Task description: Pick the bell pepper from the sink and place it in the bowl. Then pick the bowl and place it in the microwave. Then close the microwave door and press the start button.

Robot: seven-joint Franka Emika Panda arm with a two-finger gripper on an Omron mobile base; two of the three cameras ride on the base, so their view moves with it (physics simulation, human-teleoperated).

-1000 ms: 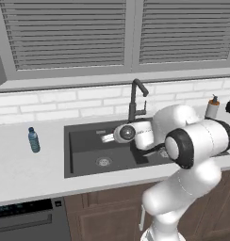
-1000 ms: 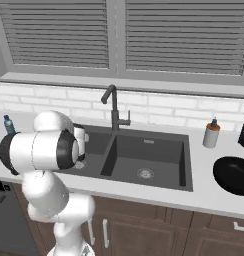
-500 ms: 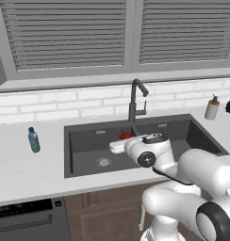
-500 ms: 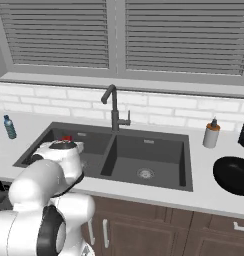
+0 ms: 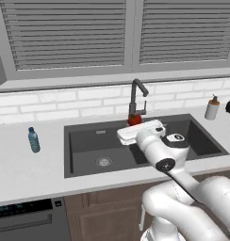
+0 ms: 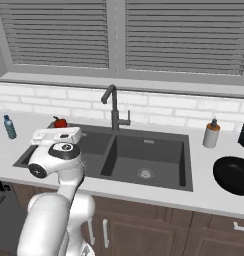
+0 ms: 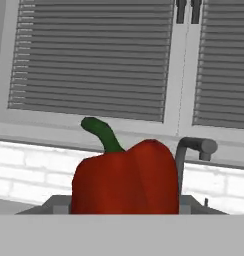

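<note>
Bell pepper (image 7: 125,179) sits low centre of your hand view, stem up and leaning upper left. In the left base view it shows red just past the hand, at the foot of the faucet (image 5: 135,96). Gripper: jaws hidden, can't tell whether it holds the pepper. Sink (image 6: 159,172) lies below. Bowl (image 6: 235,175) waits at the far right edge, soap bottle (image 6: 211,134) behind it.

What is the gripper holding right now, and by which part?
The gripper appears to hold the bell pepper, lifted above the sink; the grip point is hidden, so which part cannot be told.
</note>
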